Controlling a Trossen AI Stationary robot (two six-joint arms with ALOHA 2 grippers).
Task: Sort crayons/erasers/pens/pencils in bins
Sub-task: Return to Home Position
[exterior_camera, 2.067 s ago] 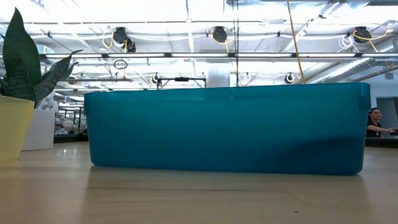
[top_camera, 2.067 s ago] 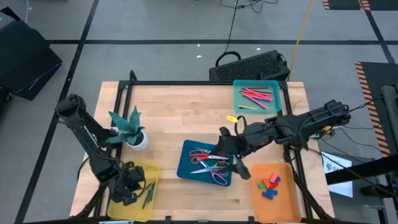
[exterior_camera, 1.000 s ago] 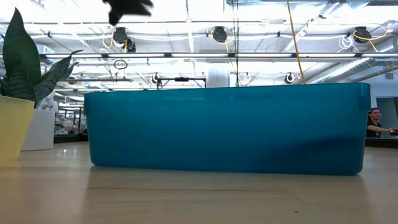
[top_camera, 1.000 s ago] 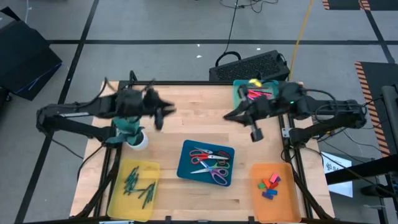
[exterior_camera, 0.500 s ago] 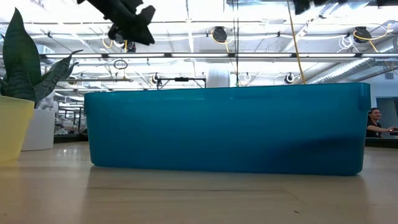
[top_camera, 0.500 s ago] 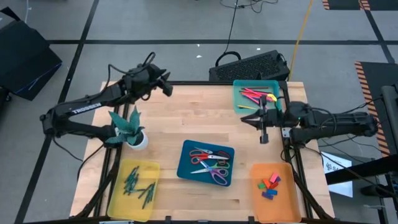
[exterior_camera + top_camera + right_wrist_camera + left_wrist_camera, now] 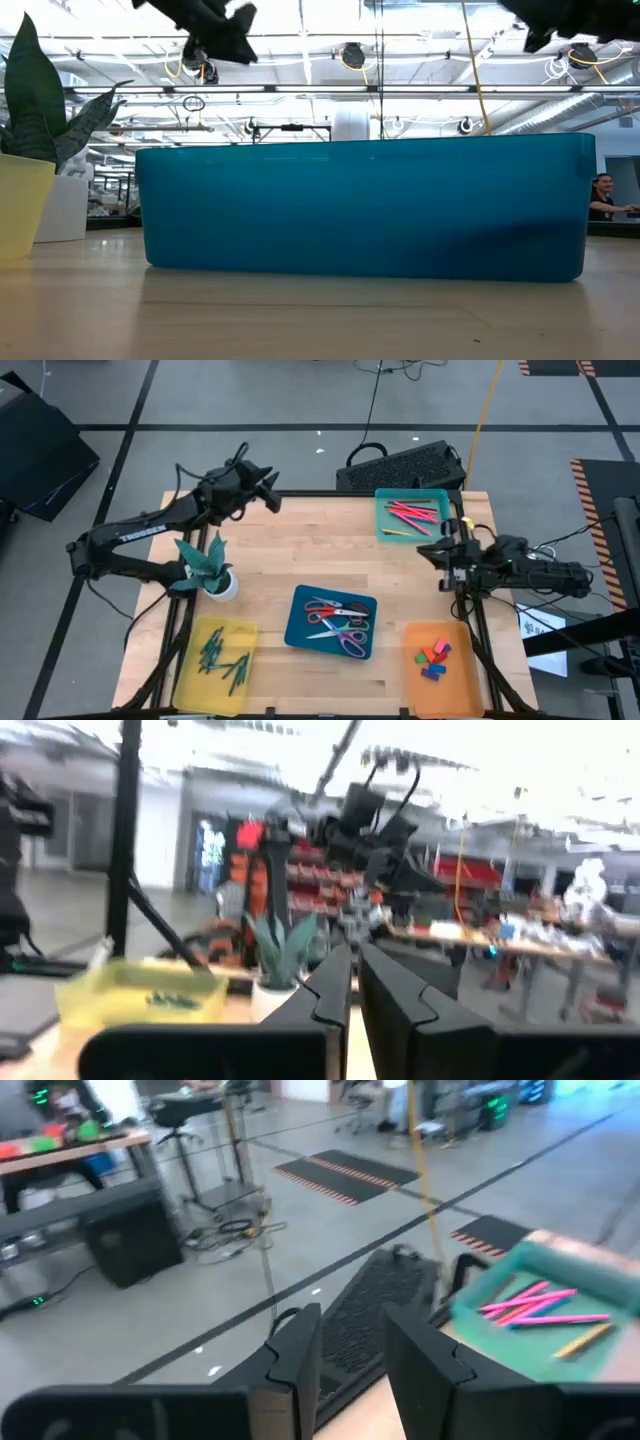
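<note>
My left gripper (image 7: 272, 493) (image 7: 352, 1365) hangs open and empty high over the table's far left corner. My right gripper (image 7: 432, 552) (image 7: 352, 985) is shut and empty above the table's right edge, beside the teal bin (image 7: 412, 500). That bin holds pink and red pens (image 7: 412, 513) and a yellow one. Erasers (image 7: 432, 657) lie in the orange bin (image 7: 412, 680) at the near right. Dark green crayons (image 7: 222, 657) lie in the yellow bin (image 7: 200, 690) at the near left. The dark blue bin (image 7: 296, 622) stands at the centre.
Several scissors (image 7: 335, 625) lie in the dark blue bin, whose wall (image 7: 360, 205) fills the low view. A potted plant (image 7: 208, 565) stands at the left, behind the yellow bin. A black case (image 7: 405, 465) lies beyond the far edge.
My left gripper has swung up from the yellow bin toward the table's far edge and stopped over the far left corner. My right gripper has drawn back from mid-table toward the right edge, staying in the air.
</note>
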